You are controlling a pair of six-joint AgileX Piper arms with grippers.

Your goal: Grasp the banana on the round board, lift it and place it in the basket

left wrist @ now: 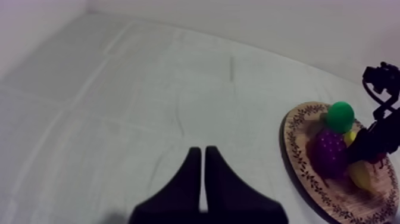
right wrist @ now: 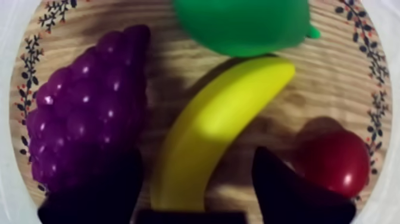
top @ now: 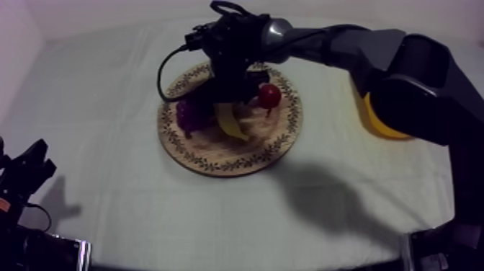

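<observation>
The yellow banana (top: 230, 122) (right wrist: 220, 131) lies on the round wooden board (top: 216, 160) (right wrist: 336, 77) between purple grapes (top: 191, 115) (right wrist: 83, 113) and a small red fruit (top: 270, 95) (right wrist: 333, 161). A green pear (right wrist: 244, 24) (left wrist: 340, 116) sits at the banana's far end. My right gripper (top: 232, 107) (right wrist: 196, 158) hangs low over the board, open, one black finger on each side of the banana's middle with gaps to both. My left gripper (top: 30, 164) (left wrist: 204, 179) rests at the table's near left, fingers together on nothing.
The yellow basket (top: 378, 122) stands at the table's right side, mostly hidden behind my right arm. From the left wrist, the board (left wrist: 296, 156) with grapes (left wrist: 328, 152) and banana (left wrist: 360, 174) lies off to one side beyond bare cloth.
</observation>
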